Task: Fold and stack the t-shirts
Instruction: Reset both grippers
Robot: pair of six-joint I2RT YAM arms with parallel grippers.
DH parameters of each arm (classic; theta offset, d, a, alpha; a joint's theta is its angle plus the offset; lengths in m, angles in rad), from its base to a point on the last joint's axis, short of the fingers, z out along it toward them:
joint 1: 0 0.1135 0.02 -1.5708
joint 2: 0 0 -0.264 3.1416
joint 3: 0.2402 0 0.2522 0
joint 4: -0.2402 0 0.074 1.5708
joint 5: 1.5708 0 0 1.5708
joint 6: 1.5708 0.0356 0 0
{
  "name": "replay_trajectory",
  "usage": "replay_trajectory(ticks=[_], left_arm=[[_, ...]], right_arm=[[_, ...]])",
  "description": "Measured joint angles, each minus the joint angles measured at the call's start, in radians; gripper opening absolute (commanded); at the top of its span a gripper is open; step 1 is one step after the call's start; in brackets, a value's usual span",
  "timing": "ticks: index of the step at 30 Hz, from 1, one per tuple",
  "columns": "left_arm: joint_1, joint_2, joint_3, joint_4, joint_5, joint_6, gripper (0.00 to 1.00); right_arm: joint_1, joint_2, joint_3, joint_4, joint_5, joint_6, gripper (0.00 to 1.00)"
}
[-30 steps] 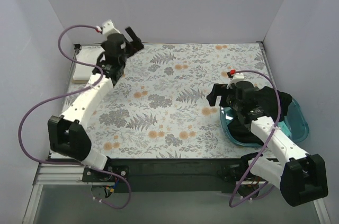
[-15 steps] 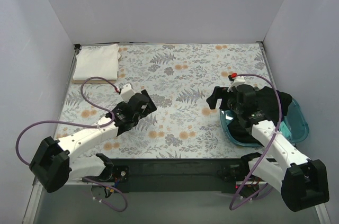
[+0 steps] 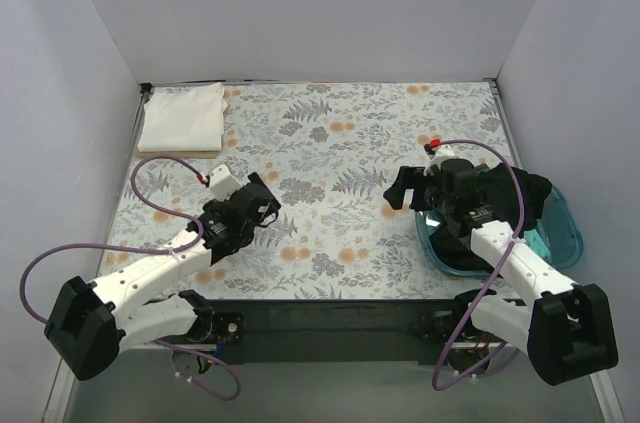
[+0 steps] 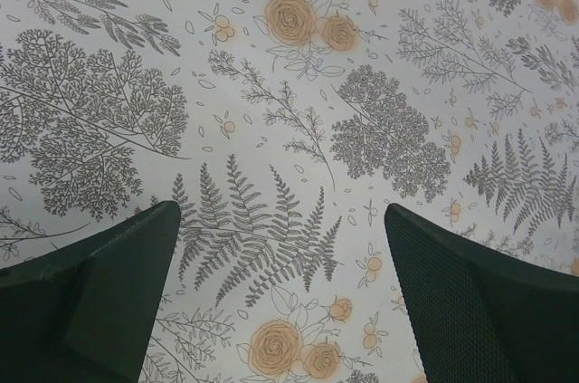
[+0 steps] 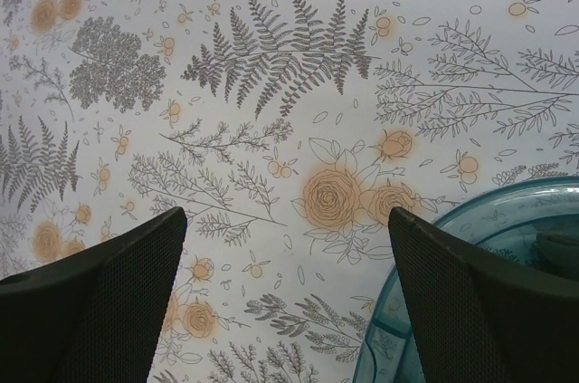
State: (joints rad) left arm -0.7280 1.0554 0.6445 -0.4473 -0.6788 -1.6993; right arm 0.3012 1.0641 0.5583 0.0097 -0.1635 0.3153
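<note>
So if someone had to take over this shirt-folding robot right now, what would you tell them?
Left gripper: open, empty, over bare tablecloth.
Right gripper: open, empty, beside the tub.
White shirt: folded, far-left corner; the tan edge under it is likely the tan shirt.
Black shirt: looks bunched in the tub.
Done: white one folded and stacked.
Left: probably take out the black one, fold it, add it to the stack.

Bright, even, diffuse light from above. Shadows on the table cloth are soft & faint. No strong glare, only small highlights on the tub rim. Top & wrist views sharp, approx. no blur.
</note>
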Motion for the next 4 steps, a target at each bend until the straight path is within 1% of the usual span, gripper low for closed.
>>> replay_trajectory(ticks=[4], left_arm=[[0.0,-0.004,0.0,-0.022,-0.024,-0.004,0.96]], right_arm=[[0.0,0.0,-0.004,0.01,-0.011,0.0,0.98]])
